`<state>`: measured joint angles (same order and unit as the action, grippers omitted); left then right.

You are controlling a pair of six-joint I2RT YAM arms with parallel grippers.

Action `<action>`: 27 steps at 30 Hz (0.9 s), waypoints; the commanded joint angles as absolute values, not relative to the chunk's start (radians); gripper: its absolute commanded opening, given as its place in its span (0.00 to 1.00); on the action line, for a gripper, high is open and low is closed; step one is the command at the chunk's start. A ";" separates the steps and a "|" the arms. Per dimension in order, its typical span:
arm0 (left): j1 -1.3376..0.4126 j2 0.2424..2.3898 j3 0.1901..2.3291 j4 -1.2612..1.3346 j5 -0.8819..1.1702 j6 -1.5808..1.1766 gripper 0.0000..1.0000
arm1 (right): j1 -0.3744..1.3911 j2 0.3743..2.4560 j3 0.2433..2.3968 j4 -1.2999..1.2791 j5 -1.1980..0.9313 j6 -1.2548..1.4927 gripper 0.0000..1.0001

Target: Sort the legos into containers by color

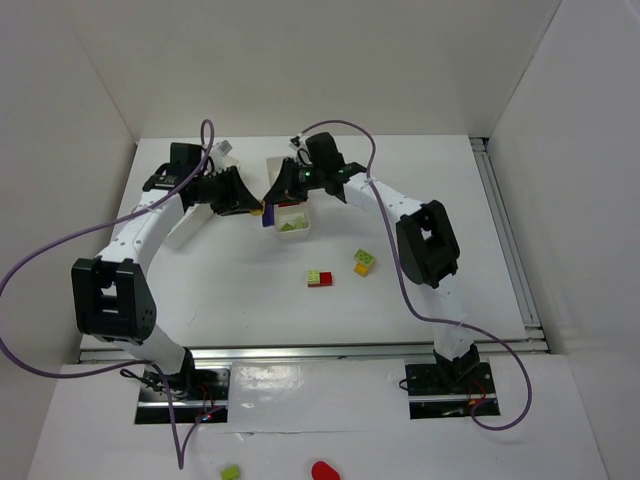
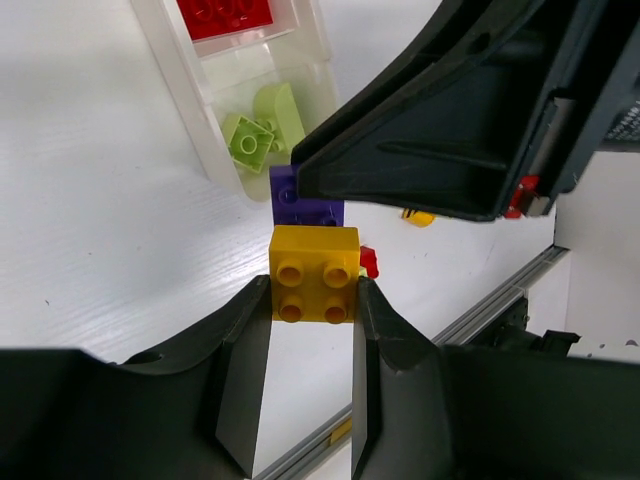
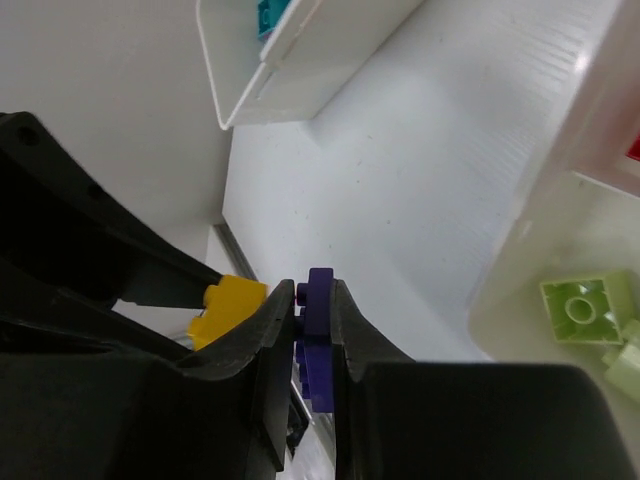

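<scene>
My left gripper (image 1: 250, 207) (image 2: 312, 292) is shut on a yellow lego (image 2: 314, 273). My right gripper (image 1: 275, 195) (image 3: 314, 300) is shut on a purple lego (image 3: 318, 335) (image 2: 298, 198). The two bricks meet edge to edge above the table, just left of the narrow white container (image 1: 293, 213). I cannot tell whether they are still joined. That container holds lime green legos (image 2: 258, 138) (image 3: 585, 305) and a red lego (image 2: 222, 14) in separate compartments. The wider container (image 1: 190, 228) (image 3: 300, 70) lies under my left arm and holds a cyan lego (image 3: 270, 14).
A red and green clump (image 1: 320, 278) and a green and orange clump (image 1: 364, 262) lie on the table in front of the narrow container. A metal rail (image 1: 300, 352) runs along the near edge. A green piece (image 1: 230, 471) and a red piece (image 1: 324, 470) lie beyond it.
</scene>
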<state>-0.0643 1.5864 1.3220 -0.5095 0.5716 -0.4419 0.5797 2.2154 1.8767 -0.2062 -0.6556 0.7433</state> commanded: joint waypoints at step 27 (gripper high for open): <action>0.025 1.529 1.384 -0.640 0.310 -0.457 0.00 | 0.403 2.670 2.378 0.253 -0.397 0.798 0.06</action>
